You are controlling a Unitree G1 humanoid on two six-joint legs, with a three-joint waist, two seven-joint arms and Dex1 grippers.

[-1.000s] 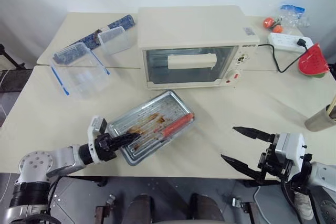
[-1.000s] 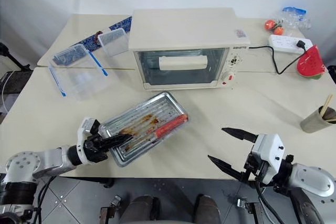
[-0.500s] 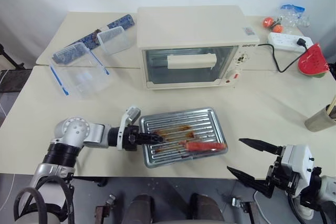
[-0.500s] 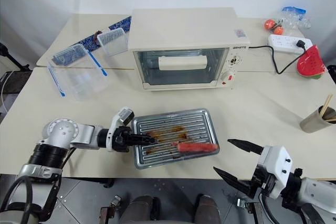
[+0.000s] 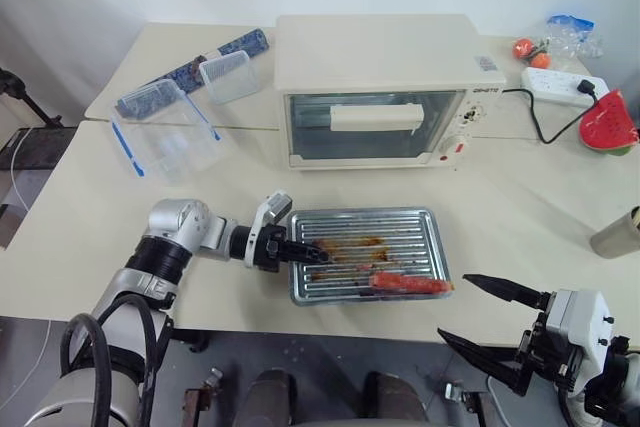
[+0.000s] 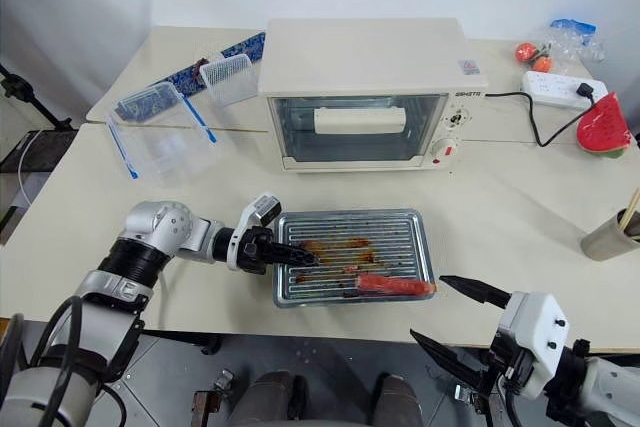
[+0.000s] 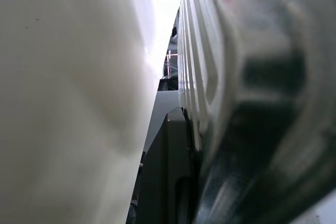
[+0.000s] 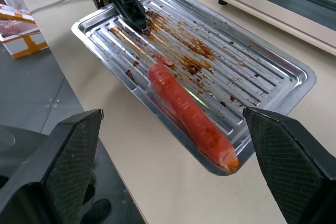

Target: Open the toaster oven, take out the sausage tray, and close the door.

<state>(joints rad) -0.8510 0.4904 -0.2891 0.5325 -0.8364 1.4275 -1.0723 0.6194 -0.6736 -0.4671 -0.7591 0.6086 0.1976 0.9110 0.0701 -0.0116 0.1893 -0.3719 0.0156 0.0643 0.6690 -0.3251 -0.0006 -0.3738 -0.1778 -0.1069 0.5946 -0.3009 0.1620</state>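
Note:
The silver sausage tray [image 5: 400, 239] lies level near the table's front edge, square to it. One red sausage [image 5: 410, 282] rests along its near rim. My left gripper [image 5: 308, 252] is shut on the tray's left rim, one black finger reaching over the greasy ridges. The cream toaster oven [image 5: 375, 52] stands behind the tray. Its glass door [image 5: 310, 137] is shut, with the bar handle [image 5: 374, 117] across it. My right gripper [image 5: 455, 305] hangs open just off the table's front edge, right of the tray. The right wrist view looks between its spread fingers [image 8: 68, 166] at the tray [image 8: 252, 77] and sausage [image 8: 189, 111].
Clear plastic containers [image 5: 170, 137] and a lid [image 5: 228, 75] sit at the back left. A power strip [image 5: 565, 82], a watermelon slice [image 5: 610, 122] and small tomatoes [image 5: 530, 47] are at the back right. A cup [image 5: 620, 232] stands at the right edge.
The tray has swung from slanted to square with the table edge and shifted right, carried by my left gripper. My right gripper has drawn back toward the table's front edge.

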